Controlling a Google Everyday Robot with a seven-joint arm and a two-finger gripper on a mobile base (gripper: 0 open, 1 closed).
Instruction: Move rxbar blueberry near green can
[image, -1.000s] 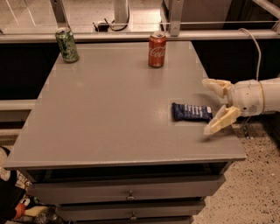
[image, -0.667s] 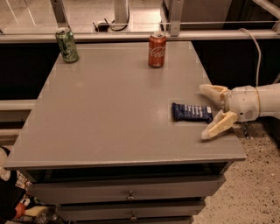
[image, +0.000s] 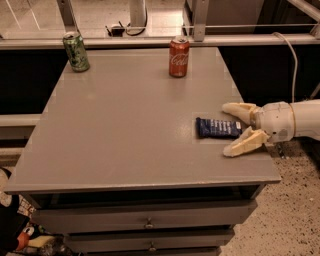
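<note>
Gripper: the gripper (image: 226, 129) comes in from the right edge of the surface (image: 125, 125), low over it, on a white arm (image: 300, 121).
Jaws: spread wide, one cream finger (image: 239, 109) on the far side and the other on the near side, tips pointing left.
Rxbar blueberry: the rxbar blueberry (image: 217, 128) lies flat on the surface with its long side running left to right. Its right end sits inside the gap between the jaws and its left end sticks out past their tips.
Contact: the jaws are not closed on the bar; whether either finger touches the wrapper cannot be told.
Green can: the green can (image: 76, 51) stands upright at the far-left corner of the surface, well apart from the jaws, away to their left and beyond them.
Red Coca-Cola can: the red Coca-Cola can (image: 179, 56) stands upright near the far edge, beyond the jaws and a little left of their tips, closer to them than the green can.
Surface: grey top with drawers (image: 147, 220) under its near edge.
Cable: a pale cable (image: 290, 55) curves down behind the arm, to the right of the jaws.
</note>
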